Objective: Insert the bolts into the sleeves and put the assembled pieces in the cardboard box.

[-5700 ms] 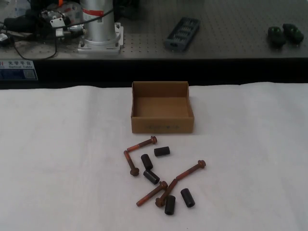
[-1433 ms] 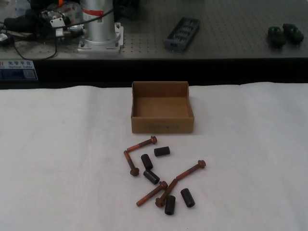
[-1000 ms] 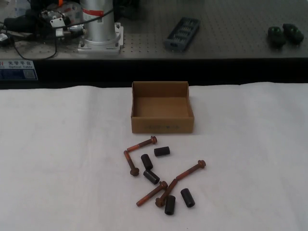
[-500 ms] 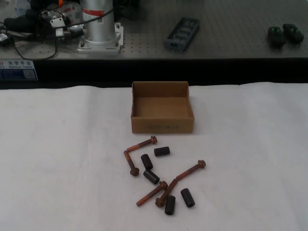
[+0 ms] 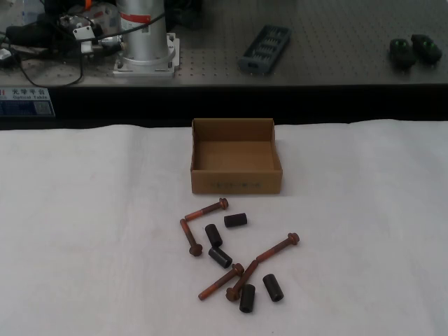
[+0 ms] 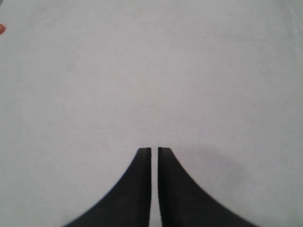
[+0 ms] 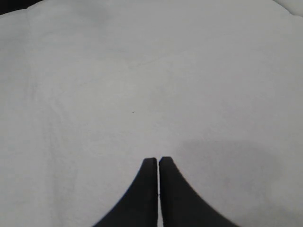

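Observation:
Several rusty orange bolts lie scattered on the white cloth, among them one near the box point(image 5: 207, 208), one at the right point(image 5: 277, 248) and one toward the front point(image 5: 220, 281). Several short black sleeves lie among them, such as one beside the box point(image 5: 235, 220) and one at the front point(image 5: 247, 298). The open cardboard box point(image 5: 236, 184) stands just behind them and holds nothing. My left gripper point(image 6: 155, 150) is shut over bare cloth. My right gripper point(image 7: 158, 160) is also shut, with plain cloth under it.
A white cloth point(image 5: 84, 231) covers the bench on both sides of the parts. Behind it runs a dark perforated table with a silver post base point(image 5: 144, 42), a blue-grey case point(image 5: 264, 47) and two dark green objects point(image 5: 414, 49).

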{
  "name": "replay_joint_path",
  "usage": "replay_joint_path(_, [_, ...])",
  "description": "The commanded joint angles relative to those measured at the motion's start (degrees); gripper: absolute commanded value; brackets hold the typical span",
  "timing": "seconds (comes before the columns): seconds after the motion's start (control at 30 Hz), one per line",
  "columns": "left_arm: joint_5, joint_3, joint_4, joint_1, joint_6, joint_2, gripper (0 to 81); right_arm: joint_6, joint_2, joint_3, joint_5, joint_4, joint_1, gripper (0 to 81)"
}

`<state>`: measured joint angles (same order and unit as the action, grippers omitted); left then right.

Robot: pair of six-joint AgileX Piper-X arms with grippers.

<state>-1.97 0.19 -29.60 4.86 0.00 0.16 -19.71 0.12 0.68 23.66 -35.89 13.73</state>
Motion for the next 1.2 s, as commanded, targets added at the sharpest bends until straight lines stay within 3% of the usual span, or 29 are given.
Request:
replay_joint_path(0.0, [-0.26,-0.19,-3.75,-0.22,-0.54,-0.16,4.4,0.45,-1.81,1.30,-0.17,-0.24,-0.32,2.5])
replay_joint_path(1.17, [-0.26,-0.19,-3.75,-0.22,-0.54,-0.16,4.4,0.45,-0.12,-0.68,-0.17,0.24,-0.32,2.5])
